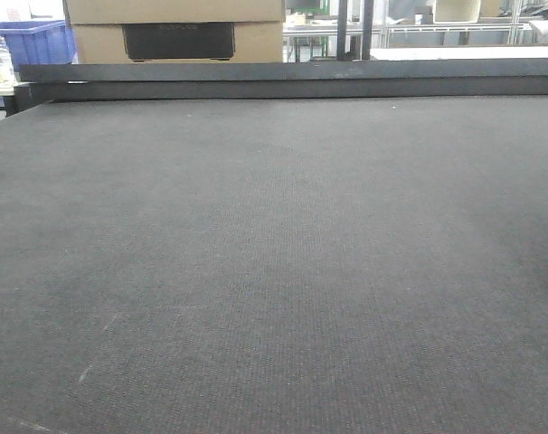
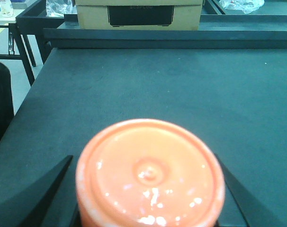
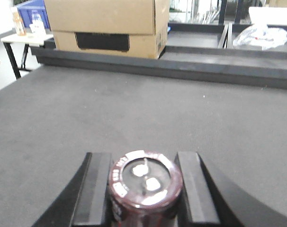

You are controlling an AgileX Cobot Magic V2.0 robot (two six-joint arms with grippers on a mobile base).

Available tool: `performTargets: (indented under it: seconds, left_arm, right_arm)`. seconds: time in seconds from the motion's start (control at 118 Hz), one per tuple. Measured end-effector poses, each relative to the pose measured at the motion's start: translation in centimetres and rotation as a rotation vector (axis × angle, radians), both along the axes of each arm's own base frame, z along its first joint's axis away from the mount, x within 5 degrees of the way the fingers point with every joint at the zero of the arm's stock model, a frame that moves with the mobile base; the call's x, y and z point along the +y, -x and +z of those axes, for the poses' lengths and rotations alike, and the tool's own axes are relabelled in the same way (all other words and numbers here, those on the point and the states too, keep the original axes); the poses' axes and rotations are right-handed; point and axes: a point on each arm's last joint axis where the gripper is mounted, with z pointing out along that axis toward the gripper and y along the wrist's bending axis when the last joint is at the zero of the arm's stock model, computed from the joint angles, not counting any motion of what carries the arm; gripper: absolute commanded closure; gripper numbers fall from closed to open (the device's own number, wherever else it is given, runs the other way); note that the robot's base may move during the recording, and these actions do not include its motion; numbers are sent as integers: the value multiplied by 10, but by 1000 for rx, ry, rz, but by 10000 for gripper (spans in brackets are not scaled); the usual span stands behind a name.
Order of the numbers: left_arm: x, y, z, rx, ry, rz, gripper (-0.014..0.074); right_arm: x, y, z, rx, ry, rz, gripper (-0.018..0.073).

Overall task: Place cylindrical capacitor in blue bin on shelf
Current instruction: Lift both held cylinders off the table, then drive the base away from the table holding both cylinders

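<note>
1. Counter [image 1: 274,271]: a dark matte surface fills all three views. A raised dark ledge [image 1: 292,80] is seen along its far edge.

2. Cardboard box [image 1: 174,27]: it is set beyond the ledge, far and left of centre.

3. Blue bin [image 1: 30,41]: it is seen at the far left, beyond the counter's corner and left of the box. Pale metal frames [image 1: 455,27] are visible at the far right. Whether these belong to the shelf cannot be told.

4. Left tool [image 2: 143,161]: it is clenched on a round orange object, with dark fingers [image 2: 44,194] pressed to the object's left and right sides.

5. Right tool [image 3: 142,156]: it is closed around a dark maroon cylinder [image 3: 144,182] with two terminals on its end face.

6. Position of the capacitor: it is held within the right tool above the near part of the counter. Contact with the counter is hidden. Neither tool appears in the front view.

7. Orientation: the end face with two terminals is presented to the right wrist camera. The long axis is therefore judged to run away from the lens, down between the fingers and across their closing line. The printed side is not shown.

8. Governing relation: the bin is judged to lie far and left of the held can. The right arm already carries the can, though the left arm is the nearer one. A carry to the far left, clear of the ledge and box, is called for.
</note>
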Motion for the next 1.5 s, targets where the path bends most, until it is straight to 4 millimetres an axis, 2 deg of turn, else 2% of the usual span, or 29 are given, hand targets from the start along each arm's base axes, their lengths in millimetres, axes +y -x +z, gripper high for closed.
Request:
performTargets:
  seconds: [0.093, 0.204, 1.503]
  left_arm:
    - [1, 7, -11, 11, -2, 0, 707]
    - [1, 10, -16, 15, -2, 0, 707]
    - [2, 12, -15, 4, -1, 0, 707]
  right_arm:
    - [0, 1, 0, -2, -1, 0, 720]
    - [0, 1, 0, -1, 0, 0, 720]
    - [0, 1, 0, 1, 1, 1, 720]
